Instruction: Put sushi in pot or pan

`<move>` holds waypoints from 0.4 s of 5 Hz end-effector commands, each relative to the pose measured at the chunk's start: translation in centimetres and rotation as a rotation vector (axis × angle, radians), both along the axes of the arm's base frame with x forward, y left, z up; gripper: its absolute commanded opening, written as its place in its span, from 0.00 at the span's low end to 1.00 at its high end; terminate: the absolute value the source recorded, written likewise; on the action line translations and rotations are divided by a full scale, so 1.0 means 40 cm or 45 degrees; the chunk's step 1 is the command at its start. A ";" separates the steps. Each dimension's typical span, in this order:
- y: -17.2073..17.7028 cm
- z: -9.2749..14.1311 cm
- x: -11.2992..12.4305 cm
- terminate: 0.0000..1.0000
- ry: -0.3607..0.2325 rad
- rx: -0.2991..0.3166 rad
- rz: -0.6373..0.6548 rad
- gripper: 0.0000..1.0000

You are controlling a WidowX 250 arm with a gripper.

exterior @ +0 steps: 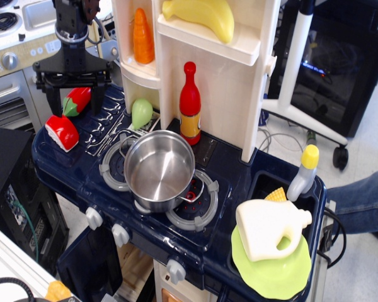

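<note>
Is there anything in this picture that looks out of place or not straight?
The pot sits off-centre, straddling two burners. The cream jug lies on its side on the green plate. The sushi rests near the counter's left edge.

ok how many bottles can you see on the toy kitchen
2. A red bottle with a yellow label stands upright behind the pot, against the cream shelf unit. A bottle with a yellow cap leans at the sink on the right. Others may be hidden.
</note>
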State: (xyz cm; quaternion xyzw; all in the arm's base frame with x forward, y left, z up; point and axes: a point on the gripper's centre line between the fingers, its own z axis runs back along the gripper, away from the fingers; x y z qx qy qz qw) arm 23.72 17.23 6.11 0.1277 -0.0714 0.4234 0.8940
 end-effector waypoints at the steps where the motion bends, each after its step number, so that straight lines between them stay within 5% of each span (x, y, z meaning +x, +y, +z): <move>1: 0.028 -0.014 -0.030 0.00 -0.088 0.028 0.091 1.00; 2: 0.048 -0.024 -0.036 0.00 -0.100 0.033 0.127 1.00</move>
